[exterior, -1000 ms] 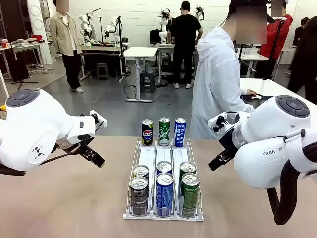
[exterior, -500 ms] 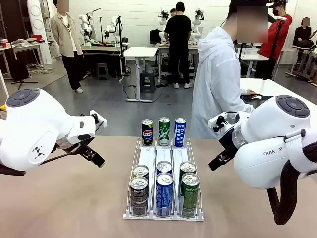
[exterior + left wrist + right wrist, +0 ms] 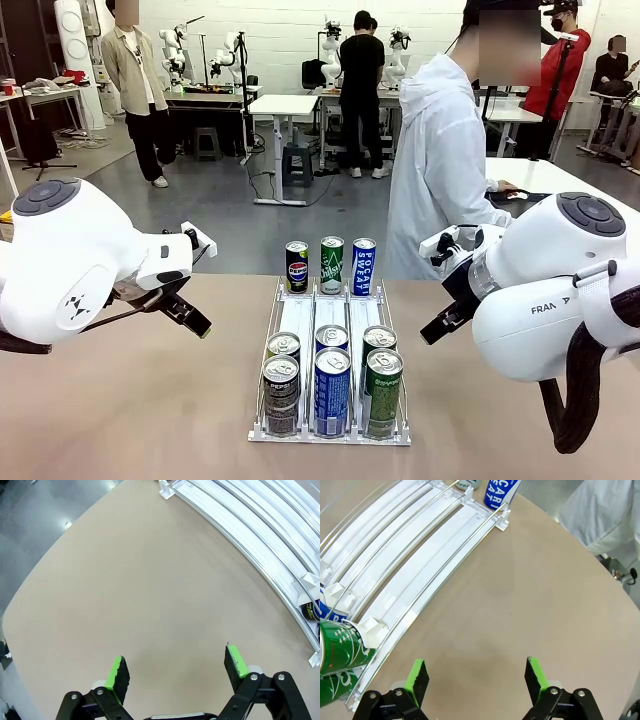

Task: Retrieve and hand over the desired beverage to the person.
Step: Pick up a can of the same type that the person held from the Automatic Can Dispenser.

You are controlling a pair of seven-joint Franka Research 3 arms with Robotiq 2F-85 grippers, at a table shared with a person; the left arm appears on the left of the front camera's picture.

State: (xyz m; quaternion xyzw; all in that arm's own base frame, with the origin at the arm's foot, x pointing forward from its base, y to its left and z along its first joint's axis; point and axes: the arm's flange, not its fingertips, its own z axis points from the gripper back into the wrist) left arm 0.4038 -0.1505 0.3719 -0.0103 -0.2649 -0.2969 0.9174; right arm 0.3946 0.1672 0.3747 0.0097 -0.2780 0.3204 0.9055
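Front view shows us the person beyond the table; the rack sits dead centre, lanes running away from us; upright cans fill its near end; left gripper and right gripper flank them equally, both gaping empty.

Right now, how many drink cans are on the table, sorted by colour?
Black Pepsi cans: 3
Blue cans: 3
Green cans: 3
Total: 9
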